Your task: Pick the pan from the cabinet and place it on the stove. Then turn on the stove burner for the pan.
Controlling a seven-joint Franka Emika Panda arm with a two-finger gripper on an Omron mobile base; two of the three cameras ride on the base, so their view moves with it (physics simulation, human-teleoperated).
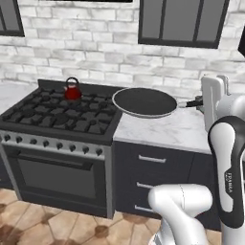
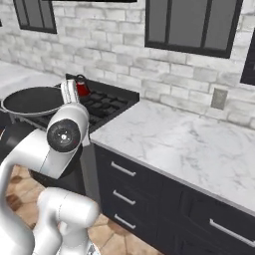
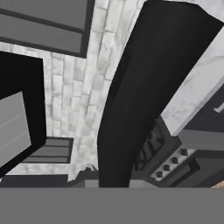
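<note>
Clenching the slim handle at its far end, the pincer (image 1: 201, 101) holds the black frying pan (image 1: 144, 102) level in the air over the marble worktop (image 1: 162, 129), just beside the stove (image 1: 62, 117) with its red kettle (image 1: 72, 90), seemingly to carry it sideways onto a grate.

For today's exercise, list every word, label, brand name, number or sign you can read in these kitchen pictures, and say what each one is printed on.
"FRANKA": small pale letters running vertically on the dark panel of the white robot arm in the left base view; blurred, barely readable.
Small silver knobs of the wide dark-grey gas stove: any markings are too small to read.
Small red kettle, shallow black frying pan: no text.
</note>
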